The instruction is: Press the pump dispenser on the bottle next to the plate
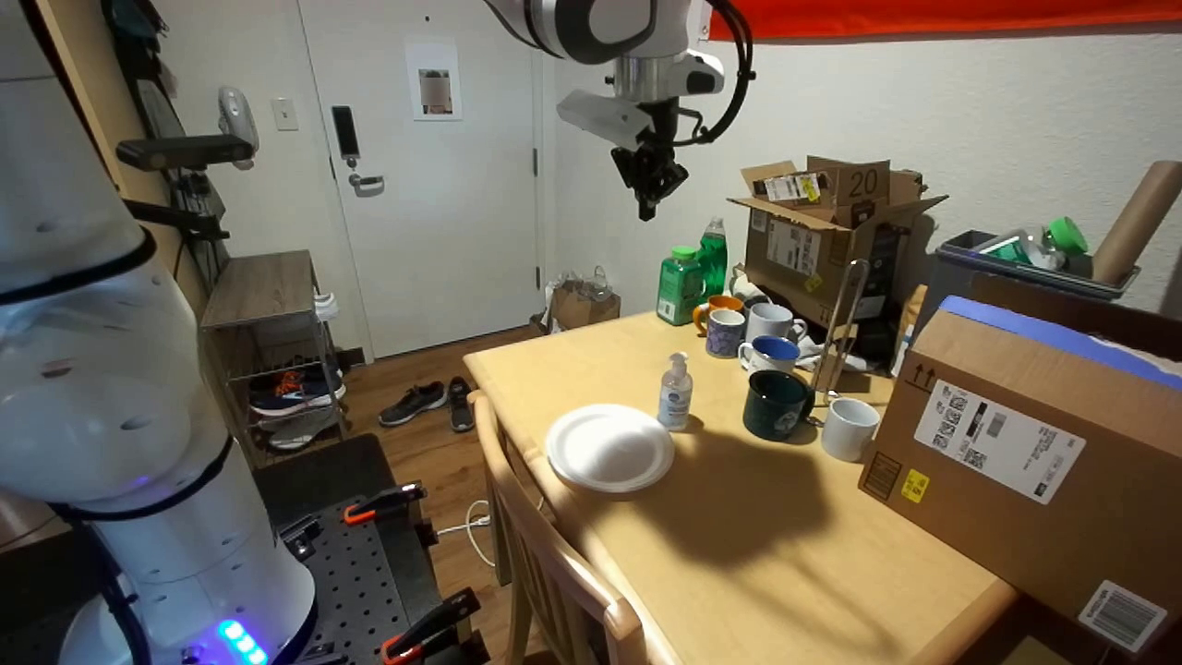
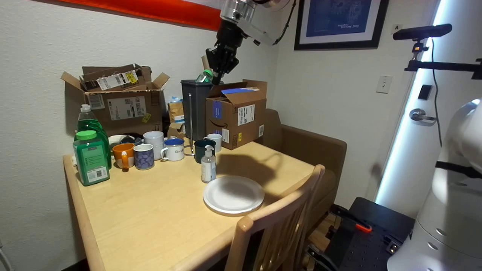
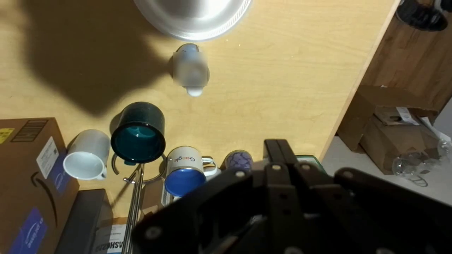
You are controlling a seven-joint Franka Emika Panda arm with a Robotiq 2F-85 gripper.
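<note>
High above the table (image 1: 572,369) hangs the gripper (image 3: 278,148), pointing down, and the wrist view gives it away: those two black fingers (image 3: 272,155) are pressed together, side by side! Over them bends the white arm (image 1: 600,42), black cables looping beside the wrist.

Down below, well apart from the fingertips, here's the pump dispenser (image 1: 679,362), perched on the small slim bottle (image 1: 675,405), upright in both exterior views. The wrist view blurs most of that pump head, with just a pale nozzle tip poking out. And just beside the bottle, flat on the wood, the round white plate (image 1: 609,448), part of it in shadow!

Across on the bottle's other side it's getting crowded: the dark green mug (image 1: 776,406), near it a plain white mug (image 1: 850,429), then a blue-lined mug (image 2: 174,152), a purple-patterned mug (image 2: 144,158) and an orange mug (image 2: 120,154). Beyond those, a green-capped jug (image 2: 91,156) stands close to the table's corner, two cardboard boxes (image 1: 1043,526) and a dark bin (image 2: 201,113) rise behind, and a wooden chair (image 2: 245,226) stands at the plate's side.
</note>
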